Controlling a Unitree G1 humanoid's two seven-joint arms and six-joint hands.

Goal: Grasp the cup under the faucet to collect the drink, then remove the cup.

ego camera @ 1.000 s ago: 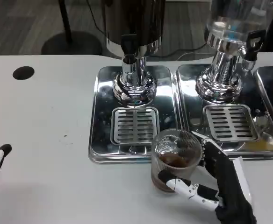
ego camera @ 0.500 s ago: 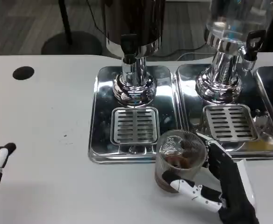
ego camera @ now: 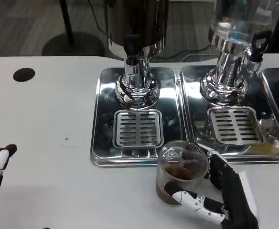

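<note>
The two drip trays point(ego camera: 101, 119) and the slotted grille point(ego camera: 138, 128) look like polished metal, mirror-bright, as do the chrome-like bases of the dispensers point(ego camera: 137, 88), while the right dispenser's tank point(ego camera: 240, 19) is clear and glassy. The cup point(ego camera: 181, 171) is transparent, ribbed plastic or glass with dark liquid inside, held by the right hand point(ego camera: 225, 191), whose shells look like smooth white and matt black plastic. The table point(ego camera: 44, 119) is a plain white, matt, smooth surface.
</note>
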